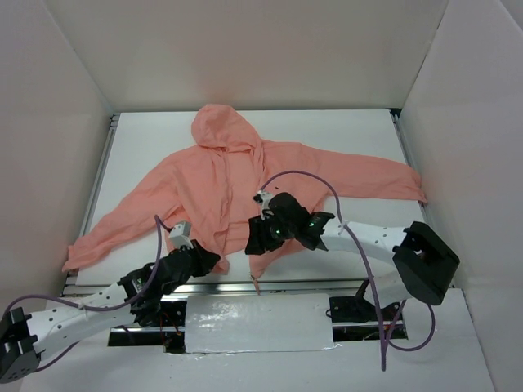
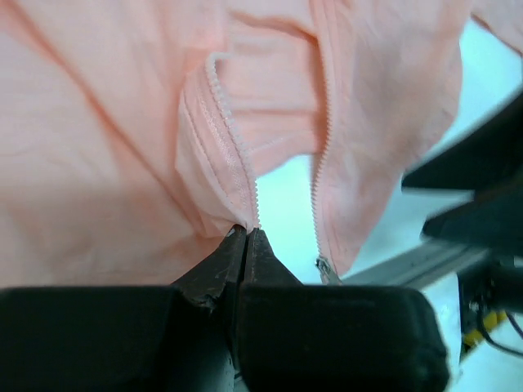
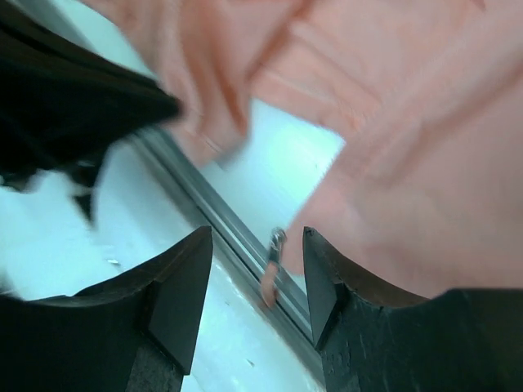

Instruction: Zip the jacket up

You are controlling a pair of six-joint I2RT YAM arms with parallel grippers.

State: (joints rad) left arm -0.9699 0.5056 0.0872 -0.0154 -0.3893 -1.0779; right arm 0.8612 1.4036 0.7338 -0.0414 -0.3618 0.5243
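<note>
The salmon-pink hooded jacket (image 1: 245,175) lies flat on the white table, hood at the far side, its front open at the hem. My left gripper (image 1: 214,261) is shut on the bottom corner of the left zipper edge (image 2: 237,175), with fabric pinched at the fingertips. The other zipper edge (image 2: 320,163) hangs apart, with the slider (image 2: 325,268) at its bottom. My right gripper (image 1: 255,241) is open just above the right hem corner. The zipper slider and its pink pull tab (image 3: 274,263) sit below and beyond its fingers (image 3: 181,282), touching neither.
A metal rail (image 1: 270,286) runs along the table's near edge, under the hem. White walls close in the table on three sides. Purple cables loop off both arms, one (image 1: 302,175) over the jacket. A white panel (image 1: 257,322) lies between the arm bases.
</note>
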